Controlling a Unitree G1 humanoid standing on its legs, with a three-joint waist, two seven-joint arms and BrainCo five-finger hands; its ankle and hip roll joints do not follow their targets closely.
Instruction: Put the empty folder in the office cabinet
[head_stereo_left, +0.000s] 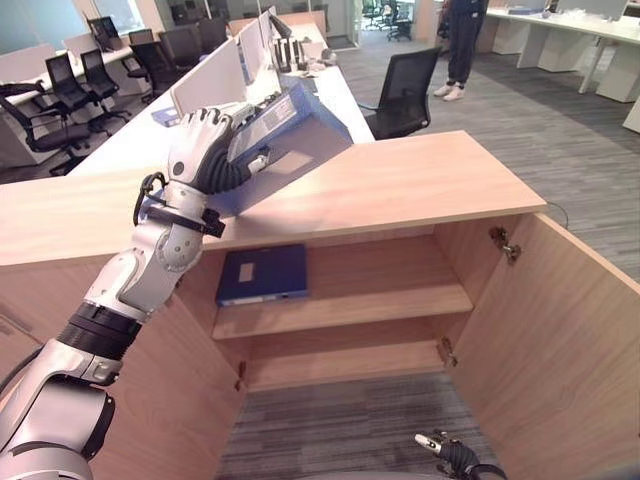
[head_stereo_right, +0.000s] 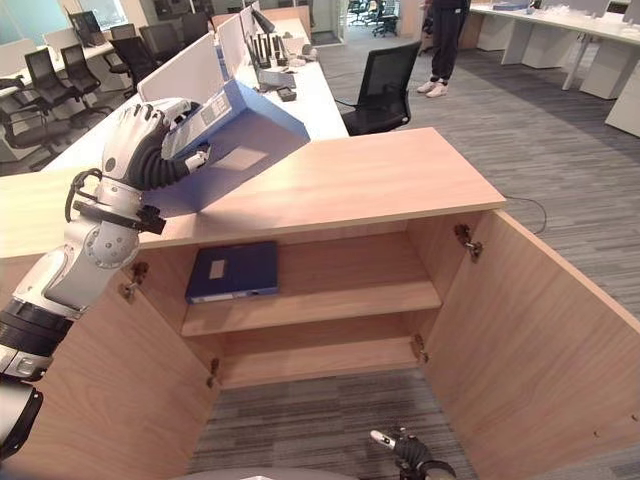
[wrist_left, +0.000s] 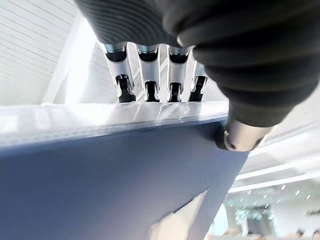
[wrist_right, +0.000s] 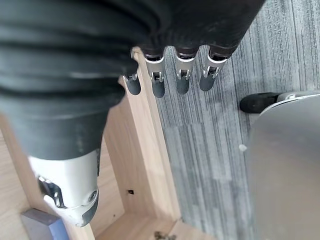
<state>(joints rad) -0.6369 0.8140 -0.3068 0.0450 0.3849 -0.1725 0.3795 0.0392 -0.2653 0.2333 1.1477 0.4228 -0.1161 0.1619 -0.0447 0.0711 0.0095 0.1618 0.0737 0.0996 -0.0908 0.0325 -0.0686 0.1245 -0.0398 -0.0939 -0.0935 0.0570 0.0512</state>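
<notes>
Gripping the blue folder (head_stereo_left: 285, 125) by one edge, the left hand (head_stereo_left: 205, 145) had its fingers (wrist_left: 145, 82) curled over the spine side and its thumb pressed against the flat cover. The folder was tilted, its upper end raised toward the desks behind and its lower corner on or just above the cabinet top (head_stereo_left: 400, 185); I could not tell if it touched.

The shelf opening lay below and in front of the hand, under that top, so by my judgement the folder had to come forward over the front edge and then down and in. Its long axis ran up and away from the robot, so it would probably need turning flatter to slide onto a shelf. The left hand was far nearer the folder than the right hand (head_stereo_left: 445, 452), which hung low near the carpet in front of the cabinet with its fingers (wrist_right: 182, 80) spread fully open and holding nothing.

The cabinet was light wood, with both doors open; the right door (head_stereo_left: 560, 330) swung well out toward the robot. A darker blue folder (head_stereo_left: 262, 273) already lay flat on the upper shelf (head_stereo_left: 380, 300) at its left end, leaving bare board to its right. The lower shelf (head_stereo_left: 340, 362) looked bare.

Around it stretched an office with grey carpet, white desks, black chairs (head_stereo_left: 405, 95), and a person (head_stereo_left: 462, 45) standing well back.
</notes>
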